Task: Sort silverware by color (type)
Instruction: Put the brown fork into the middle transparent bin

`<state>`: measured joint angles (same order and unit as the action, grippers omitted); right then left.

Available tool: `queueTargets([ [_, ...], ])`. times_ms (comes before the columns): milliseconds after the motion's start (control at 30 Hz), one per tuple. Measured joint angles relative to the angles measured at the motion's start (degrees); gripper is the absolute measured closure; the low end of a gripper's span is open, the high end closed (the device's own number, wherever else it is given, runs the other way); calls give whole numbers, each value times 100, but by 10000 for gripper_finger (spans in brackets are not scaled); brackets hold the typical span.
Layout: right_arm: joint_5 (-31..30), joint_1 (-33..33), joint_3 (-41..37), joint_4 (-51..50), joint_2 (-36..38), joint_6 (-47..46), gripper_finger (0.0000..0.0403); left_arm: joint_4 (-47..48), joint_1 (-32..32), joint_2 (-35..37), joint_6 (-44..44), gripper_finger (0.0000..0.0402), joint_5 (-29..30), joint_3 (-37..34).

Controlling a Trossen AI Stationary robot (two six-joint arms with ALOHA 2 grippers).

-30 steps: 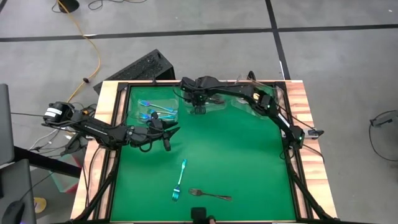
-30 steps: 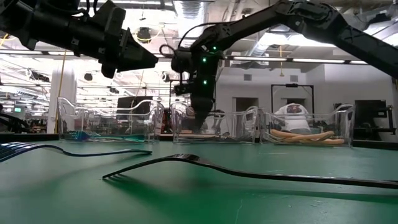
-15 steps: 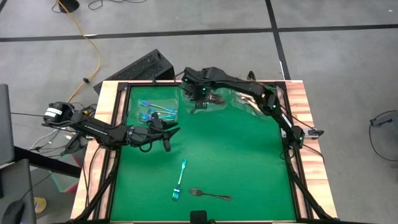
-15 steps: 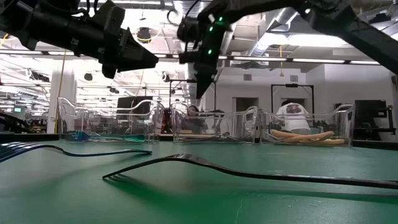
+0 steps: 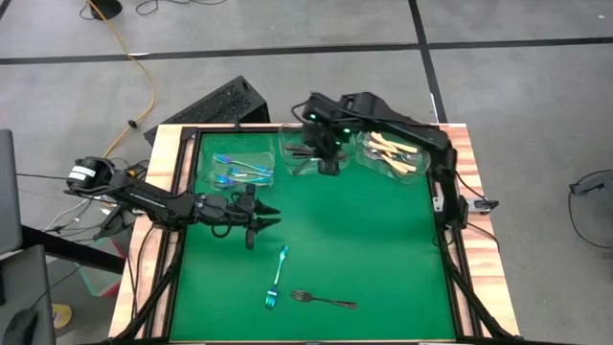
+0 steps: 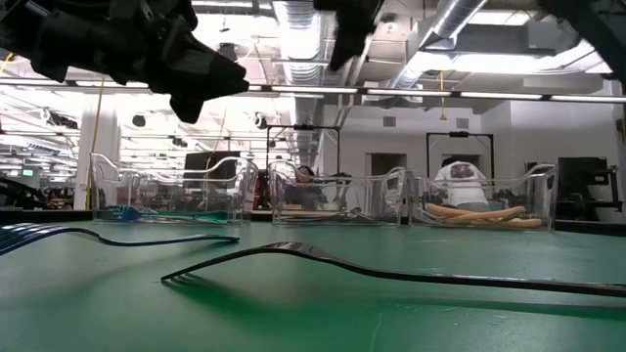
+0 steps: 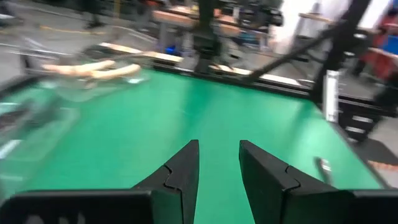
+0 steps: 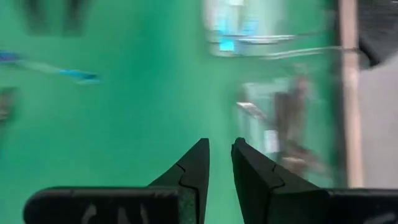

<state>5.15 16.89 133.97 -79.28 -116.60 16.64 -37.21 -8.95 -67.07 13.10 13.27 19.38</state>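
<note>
**Clearance: mid counter open, far edge crowded**

Green counter [image 5: 383,249] is bare across the middle and most of the right half, so there is a free pass there. Far edge is blocked by three clear tubs in a row: left tub [image 5: 237,168] with blue forks, middle tub [image 5: 308,158], right tub [image 5: 393,153] with cream-handled forks. Right gripper [image 5: 329,165] hangs above the middle tub's near side, its arm spanning over the right tub. Left gripper [image 5: 261,222] sits above the counter just front of the left tub, arm reaching in from the left edge. Near edge: blue fork [image 5: 277,278] and dark fork [image 5: 324,300] lie flat, close together, not touching.
</note>
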Motion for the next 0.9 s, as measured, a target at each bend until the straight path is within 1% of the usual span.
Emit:
queueTargets([
  [167,838,-524,2,-460,485,-230,310,105,-107,-2,15,299,-296,213],
  [233,959,-804,2,-472,577,-378,310,152,-167,-2,-44,294,-499,392],
  [333,977,-1241,-2,-569,694,-608,310,589,-292,-2,-206,285,-815,783],
  [433,966,-1703,-2,-712,805,-869,310,1311,-460,-2,-352,274,-769,1290],
  [600,833,-2468,-7,-781,783,-1366,310,2778,-758,-2,-642,264,-610,2192],
  [733,761,-3020,-4,-778,678,-1671,310,4275,-1003,0,-722,264,-900,2786],
  [800,612,-3289,-10,-784,660,-1916,310,4932,-1144,0,-473,264,-981,2931],
  [900,415,-3687,-46,-790,666,-2355,310,5561,-1344,0,278,264,-970,2914],
])
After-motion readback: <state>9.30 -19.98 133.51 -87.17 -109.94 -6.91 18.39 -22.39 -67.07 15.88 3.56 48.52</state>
